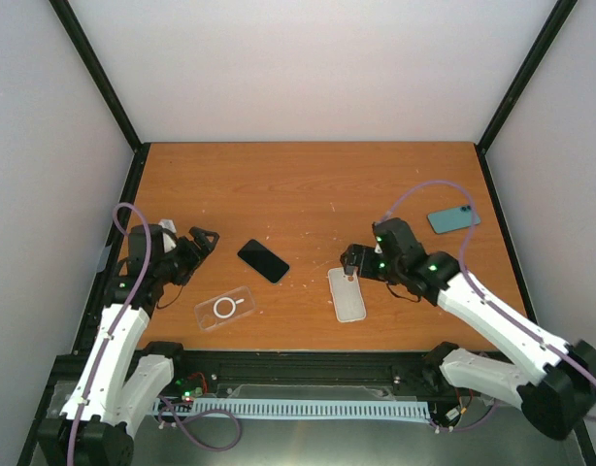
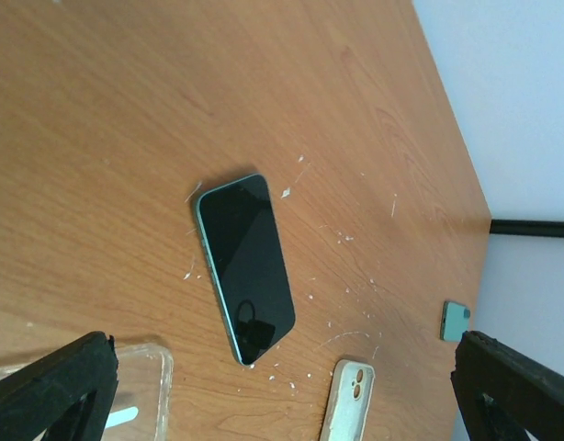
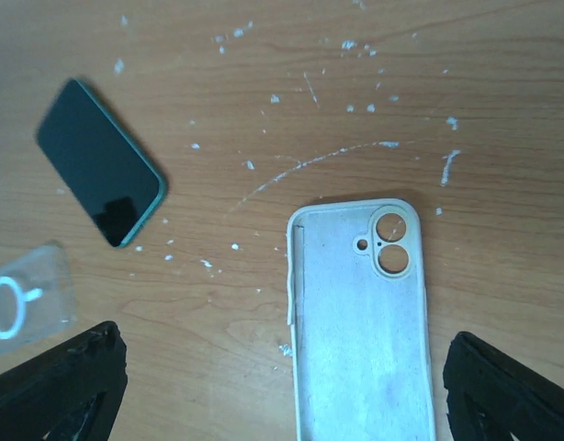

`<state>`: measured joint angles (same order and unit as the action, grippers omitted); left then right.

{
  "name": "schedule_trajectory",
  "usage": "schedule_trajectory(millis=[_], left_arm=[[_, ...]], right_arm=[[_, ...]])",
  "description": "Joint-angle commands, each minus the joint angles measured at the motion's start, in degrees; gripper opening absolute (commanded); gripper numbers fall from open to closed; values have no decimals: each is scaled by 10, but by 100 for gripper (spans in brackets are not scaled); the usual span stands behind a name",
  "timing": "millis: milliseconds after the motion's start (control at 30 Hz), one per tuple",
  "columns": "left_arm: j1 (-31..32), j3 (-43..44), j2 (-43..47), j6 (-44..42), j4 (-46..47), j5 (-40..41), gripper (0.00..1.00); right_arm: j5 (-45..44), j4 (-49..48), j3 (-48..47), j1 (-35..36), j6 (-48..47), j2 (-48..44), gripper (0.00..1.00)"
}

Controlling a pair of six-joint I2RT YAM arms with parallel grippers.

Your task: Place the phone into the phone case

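A phone (image 1: pixel 263 260) with a dark screen and teal edge lies face up mid-table; it also shows in the left wrist view (image 2: pixel 245 266) and the right wrist view (image 3: pixel 100 175). A white phone case (image 1: pixel 347 294) lies open side up to its right, camera cut-out at its far end (image 3: pixel 360 322). My left gripper (image 1: pixel 203 243) is open and empty, left of the phone. My right gripper (image 1: pixel 348 260) is open and empty, above the white case's far end, with its fingers (image 3: pixel 512 390) wide on either side of the case.
A clear case with a white ring (image 1: pixel 224 308) lies near the front edge, below my left gripper (image 2: pixel 135 395). A second, teal phone (image 1: pixel 452 219) lies at the back right. White specks dot the wooden table (image 1: pixel 308 184).
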<state>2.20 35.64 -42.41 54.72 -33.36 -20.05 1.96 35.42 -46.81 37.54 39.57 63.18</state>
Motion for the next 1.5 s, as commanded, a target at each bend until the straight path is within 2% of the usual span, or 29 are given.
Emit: schedule_trajectory(millis=[0, 167, 367, 500, 700, 933, 1100, 1333, 1467], left_arm=[[-5, -28, 21, 81, 19, 12, 99], [-6, -46, 28, 132, 2, 46, 99], [-5, -49, 31, 155, -30, 67, 100], [-5, -53, 50, 148, -32, 74, 100], [-5, -49, 71, 138, -48, 92, 100], [-5, -41, 74, 133, -58, 91, 99], [-5, -37, 77, 127, -59, 87, 100], [-5, -37, 87, 120, -60, 88, 99], [-6, -34, 86, 113, -65, 92, 100]], right_arm=[[-30, -54, -30, 35, -39, 84, 92], [-80, -101, -85, 94, -93, 190, 89], [-49, -158, -171, 121, -148, 317, 79], [-91, -129, -258, 139, -163, 407, 80], [-64, -108, -361, 163, -201, 510, 79], [-62, -75, -443, 176, -230, 585, 79], [-95, -33, -492, 175, -250, 628, 81], [-46, -33, -500, 176, -274, 649, 84], [-49, -27, -505, 177, -279, 656, 87]])
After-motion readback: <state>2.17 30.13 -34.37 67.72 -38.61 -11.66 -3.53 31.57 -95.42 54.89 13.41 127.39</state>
